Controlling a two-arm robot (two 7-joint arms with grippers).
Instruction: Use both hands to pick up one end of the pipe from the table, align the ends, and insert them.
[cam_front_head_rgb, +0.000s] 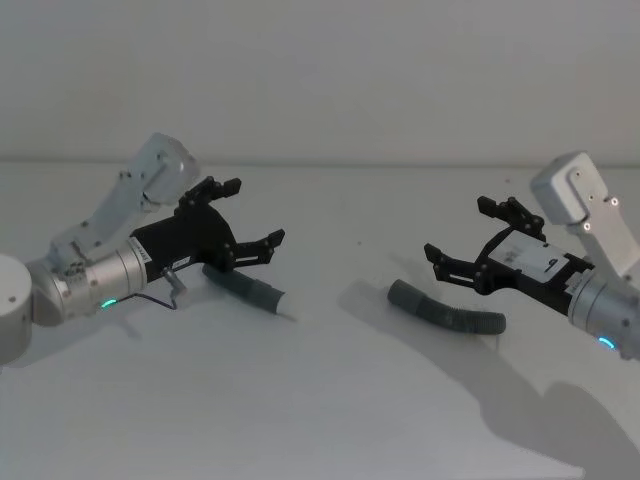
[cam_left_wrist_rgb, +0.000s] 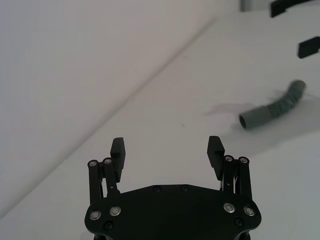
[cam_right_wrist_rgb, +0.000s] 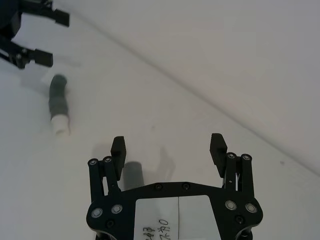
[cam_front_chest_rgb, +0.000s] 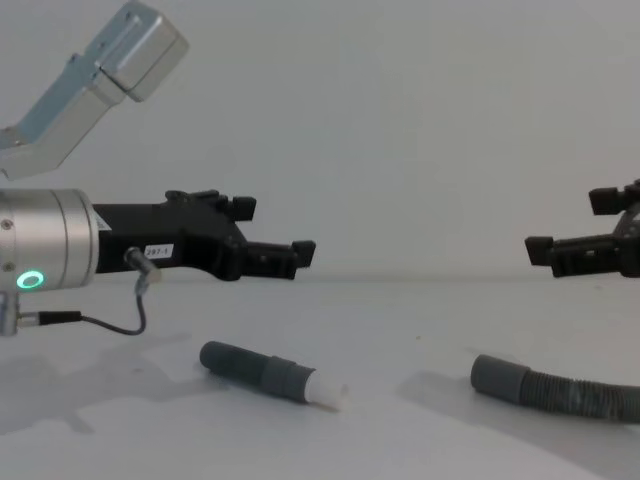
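Left pincer (cam_front_head_rgb: 253, 212) spread wide, hovering, pointing inward (toward its partner); right pincer (cam_front_head_rgb: 458, 227) spread wide too, mirrored.

Left gripper (cam_front_chest_rgb: 275, 232): at 8 o'clock from its fingertips in the chest view, you can read a small white label (cam_front_chest_rgb: 158, 251) as roughly "297-1". Right gripper (cam_right_wrist_rgb: 168, 145): the white body label (cam_right_wrist_rgb: 178, 212) bears handwritten digits, cut off and illegible.
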